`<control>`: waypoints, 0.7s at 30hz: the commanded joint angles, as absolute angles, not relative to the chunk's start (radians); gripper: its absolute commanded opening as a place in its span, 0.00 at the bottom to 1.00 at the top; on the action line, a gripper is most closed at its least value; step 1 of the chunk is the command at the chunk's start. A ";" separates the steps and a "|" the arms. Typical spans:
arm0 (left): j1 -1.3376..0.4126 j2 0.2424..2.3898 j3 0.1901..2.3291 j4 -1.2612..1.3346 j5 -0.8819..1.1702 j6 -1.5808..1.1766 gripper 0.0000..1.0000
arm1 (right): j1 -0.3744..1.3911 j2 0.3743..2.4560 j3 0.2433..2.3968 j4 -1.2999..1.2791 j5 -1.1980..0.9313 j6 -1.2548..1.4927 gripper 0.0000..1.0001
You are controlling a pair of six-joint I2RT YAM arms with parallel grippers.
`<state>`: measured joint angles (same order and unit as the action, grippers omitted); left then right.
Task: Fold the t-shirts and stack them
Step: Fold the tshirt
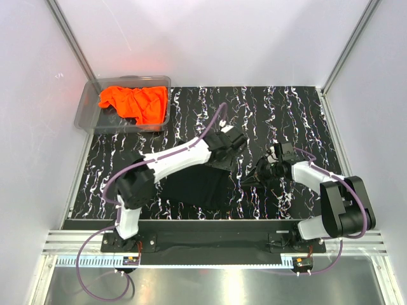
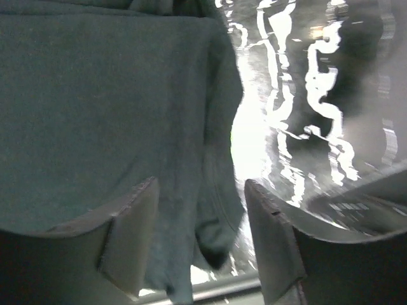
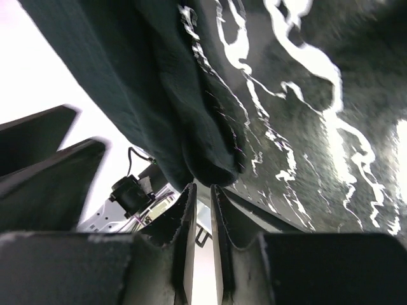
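The black t-shirt (image 1: 191,187) lies mostly flat, partly folded, on the patterned mat in front of the arm bases. My left gripper (image 1: 224,152) is over its far right part and is open. In the left wrist view (image 2: 200,210) a hanging edge of the black shirt (image 2: 95,95) sits loose between the spread fingers. My right gripper (image 1: 248,181) is low at the shirt's right edge and turned on its side. In the right wrist view (image 3: 203,185) its fingers are nearly together with nothing between them, and their tips are just short of a rolled fold of the shirt (image 3: 146,82). The orange t-shirt (image 1: 135,103) lies crumpled in the bin.
A clear plastic bin (image 1: 86,114) stands at the back left corner of the mat. White walls with metal posts close in the left, back and right sides. A metal rail (image 1: 210,244) runs along the near edge.
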<state>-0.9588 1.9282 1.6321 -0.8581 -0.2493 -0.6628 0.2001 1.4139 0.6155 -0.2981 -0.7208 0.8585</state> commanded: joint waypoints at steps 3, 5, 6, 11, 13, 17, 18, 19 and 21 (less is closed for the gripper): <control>-0.989 2.008 1.713 -0.913 -0.386 -0.627 0.63 | 0.192 1.450 0.647 -0.215 -0.772 0.850 0.20; -0.991 2.035 1.723 -0.916 -0.391 -0.623 0.63 | 0.190 1.466 0.631 -0.198 -0.785 0.861 0.21; -0.991 2.048 1.727 -0.917 -0.391 -0.612 0.62 | 0.192 1.473 0.629 -0.190 -0.788 0.861 0.20; -0.989 2.098 1.753 -0.925 -0.390 -0.595 0.53 | 0.192 1.523 0.626 -0.155 -0.801 0.861 0.19; -0.989 2.109 1.764 -0.925 -0.388 -0.586 0.49 | 0.192 1.535 0.632 -0.150 -0.802 0.856 0.19; -0.988 2.135 1.781 -0.930 -0.382 -0.569 0.39 | 0.192 1.574 0.656 -0.137 -0.807 0.857 0.18; -0.988 2.141 1.789 -0.931 -0.383 -0.565 0.34 | 0.192 1.580 0.663 -0.132 -0.808 0.859 0.18; -0.988 2.144 1.789 -0.931 -0.385 -0.561 0.29 | 0.192 1.588 0.672 -0.129 -0.810 0.859 0.18; -0.986 2.145 1.796 -0.933 -0.383 -0.552 0.17 | 0.192 1.606 0.680 -0.120 -0.813 0.862 0.18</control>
